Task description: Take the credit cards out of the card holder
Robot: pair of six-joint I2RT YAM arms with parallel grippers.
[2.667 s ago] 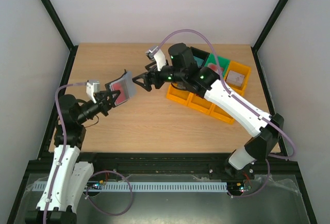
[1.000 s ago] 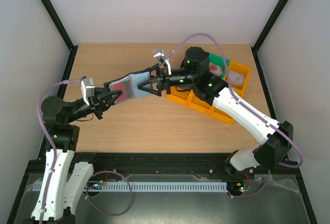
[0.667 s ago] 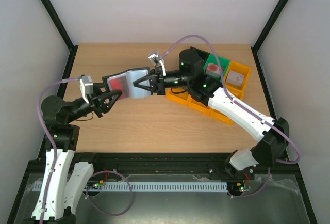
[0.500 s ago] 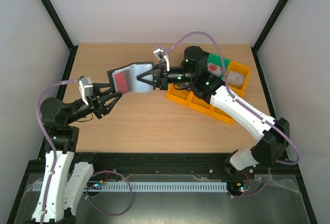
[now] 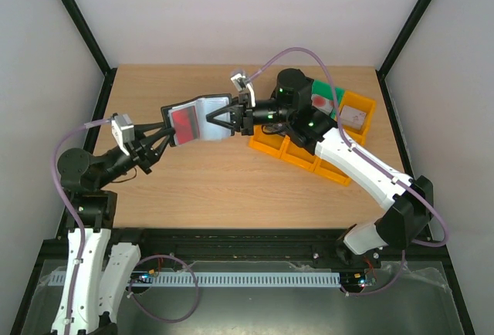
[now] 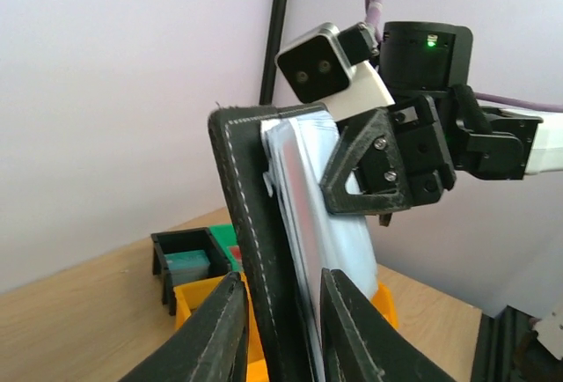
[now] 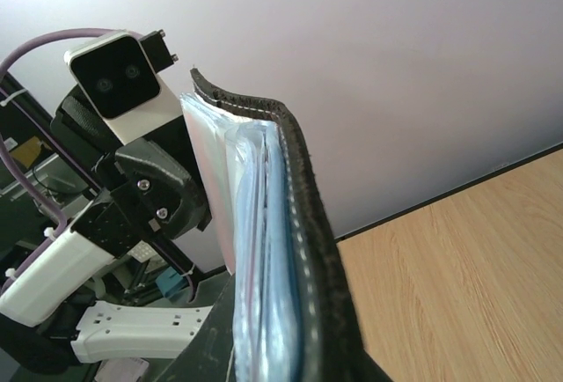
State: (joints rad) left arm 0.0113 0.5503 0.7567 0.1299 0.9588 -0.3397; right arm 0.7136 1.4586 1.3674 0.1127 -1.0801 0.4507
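Observation:
The card holder (image 5: 210,111) hangs open in the air above the table, black outside and blue-grey inside. A red credit card (image 5: 184,123) shows in its left half. My right gripper (image 5: 230,116) is shut on its right end. My left gripper (image 5: 164,136) reaches its left edge. In the left wrist view the black cover (image 6: 251,224) and the pale card edges (image 6: 295,197) stand between my fingers (image 6: 215,329), with a thin gap at the cover side. In the right wrist view the holder (image 7: 308,206) rises from my right gripper (image 7: 281,356), edge on.
Yellow bins (image 5: 305,157) lie under the right arm, with a green bin (image 5: 333,94) and a yellow bin holding a grey block (image 5: 356,115) behind. A black bin with a teal block (image 6: 189,259) shows past the left fingers. Black frame posts (image 5: 77,18) flank the table.
The right gripper shut on the holder's right end and lifted it slightly. The left gripper let go, opened part way around the holder's left edge; its arm rose.

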